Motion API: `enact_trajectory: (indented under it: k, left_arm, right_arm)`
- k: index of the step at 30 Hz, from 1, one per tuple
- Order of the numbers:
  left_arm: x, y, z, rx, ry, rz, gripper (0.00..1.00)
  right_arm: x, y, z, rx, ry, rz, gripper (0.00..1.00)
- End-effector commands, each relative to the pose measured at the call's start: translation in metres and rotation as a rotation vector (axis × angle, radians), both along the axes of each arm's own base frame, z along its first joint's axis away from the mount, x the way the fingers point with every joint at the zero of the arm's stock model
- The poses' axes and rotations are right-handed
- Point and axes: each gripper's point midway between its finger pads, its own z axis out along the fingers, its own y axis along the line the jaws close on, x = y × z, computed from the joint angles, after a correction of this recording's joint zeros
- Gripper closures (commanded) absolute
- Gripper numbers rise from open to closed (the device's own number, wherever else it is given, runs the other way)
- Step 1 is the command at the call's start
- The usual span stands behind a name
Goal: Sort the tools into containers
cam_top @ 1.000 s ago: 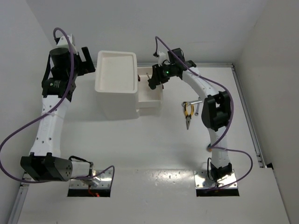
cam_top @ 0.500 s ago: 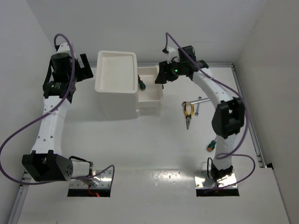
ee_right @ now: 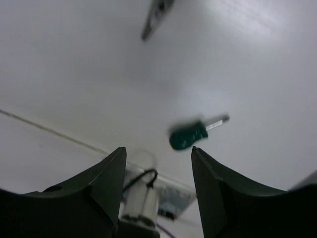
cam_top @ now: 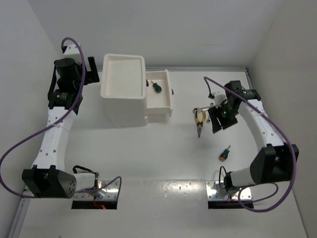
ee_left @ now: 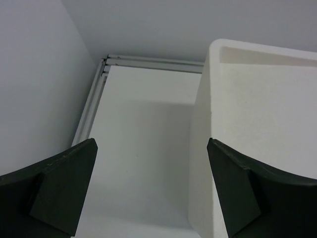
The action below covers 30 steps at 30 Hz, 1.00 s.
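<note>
Black left fingers (ee_left: 59, 183) stand wide apart and empty just beside the left wall of the large white bin (cam_top: 126, 111). Against its right side, the smaller bin (cam_top: 159, 113) holds one green-handled screwdriver (cam_top: 156, 88). Further right, the yellow pliers (cam_top: 199, 118) lie on the bench (cam_top: 148, 148), the right fingers (ee_right: 94, 193) hang apart and empty just beside them, and a second screwdriver (cam_top: 225, 153) lies nearer the arm bases.

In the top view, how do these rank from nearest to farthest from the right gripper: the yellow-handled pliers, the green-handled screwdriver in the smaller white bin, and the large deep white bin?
From the right gripper:
1. Yellow-handled pliers, on the table just to its left.
2. Green-handled screwdriver, inside the smaller white bin.
3. Large deep white bin, farthest left.
</note>
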Motion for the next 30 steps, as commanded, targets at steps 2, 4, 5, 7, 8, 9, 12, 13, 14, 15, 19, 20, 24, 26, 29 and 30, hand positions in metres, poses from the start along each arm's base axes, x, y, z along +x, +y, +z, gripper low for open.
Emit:
enact_trajectory:
  k: [2, 4, 5, 7, 8, 9, 12, 13, 14, 15, 19, 20, 24, 26, 29, 30]
  left_arm:
    - [-0.004, -0.017, 0.013, 0.067, -0.040, -0.121, 0.00]
    - [-0.009, -0.041, 0.010, 0.074, -0.035, -0.234, 0.00]
    - [-0.014, -0.046, 0.007, 0.085, -0.033, -0.252, 0.00]
    - [-0.017, -0.061, 0.005, 0.089, -0.031, -0.279, 0.00]
    - [-0.017, -0.064, 0.005, 0.091, -0.031, -0.279, 0.00]
    - [-0.018, -0.066, 0.005, 0.094, -0.031, -0.278, 0.00]
    - [-0.018, -0.069, 0.005, 0.098, -0.030, -0.274, 0.00]
    - [-0.019, -0.073, 0.005, 0.098, -0.031, -0.284, 0.00]
    - [-0.018, -0.071, 0.005, 0.101, -0.030, -0.273, 0.00]
    - [-0.018, -0.071, 0.005, 0.101, -0.030, -0.273, 0.00]
    - [-0.021, -0.066, 0.003, 0.106, -0.026, -0.249, 0.00]
    - [-0.021, -0.064, 0.003, 0.108, -0.025, -0.238, 0.00]
    - [-0.025, -0.060, 0.005, 0.103, -0.034, -0.213, 0.00]
    - [-0.028, -0.055, 0.004, 0.100, -0.036, -0.184, 0.00]
    - [-0.027, -0.054, -0.003, 0.083, -0.027, -0.172, 0.00]
    - [-0.026, -0.055, -0.005, 0.083, -0.027, -0.172, 0.00]
  right_arm:
    - [-0.061, -0.050, -0.030, -0.188, 0.242, 0.068, 0.44]
    - [-0.068, -0.058, -0.033, -0.208, 0.227, 0.056, 0.44]
    - [-0.069, -0.060, -0.035, -0.219, 0.216, 0.053, 0.44]
    - [-0.079, -0.065, -0.043, -0.238, 0.255, 0.045, 0.44]
    - [-0.087, -0.069, -0.045, -0.244, 0.295, 0.019, 0.44]
    - [-0.091, -0.072, -0.048, -0.262, 0.312, 0.009, 0.44]
    - [-0.109, -0.073, -0.058, -0.255, 0.386, -0.032, 0.44]
    - [-0.113, -0.073, -0.062, -0.252, 0.412, -0.053, 0.44]
    - [-0.114, -0.071, -0.064, -0.228, 0.434, -0.081, 0.44]
    - [-0.110, -0.070, -0.068, -0.227, 0.451, -0.089, 0.44]
    - [-0.095, -0.067, -0.074, -0.168, 0.529, -0.126, 0.43]
    - [-0.095, -0.070, -0.075, -0.164, 0.553, -0.137, 0.43]
    - [-0.096, -0.072, -0.083, -0.169, 0.619, -0.172, 0.43]
    - [-0.095, -0.075, -0.085, -0.192, 0.636, -0.184, 0.43]
    - [-0.095, -0.083, -0.087, -0.245, 0.643, -0.220, 0.46]
    - [-0.088, -0.090, -0.086, -0.283, 0.604, -0.225, 0.48]
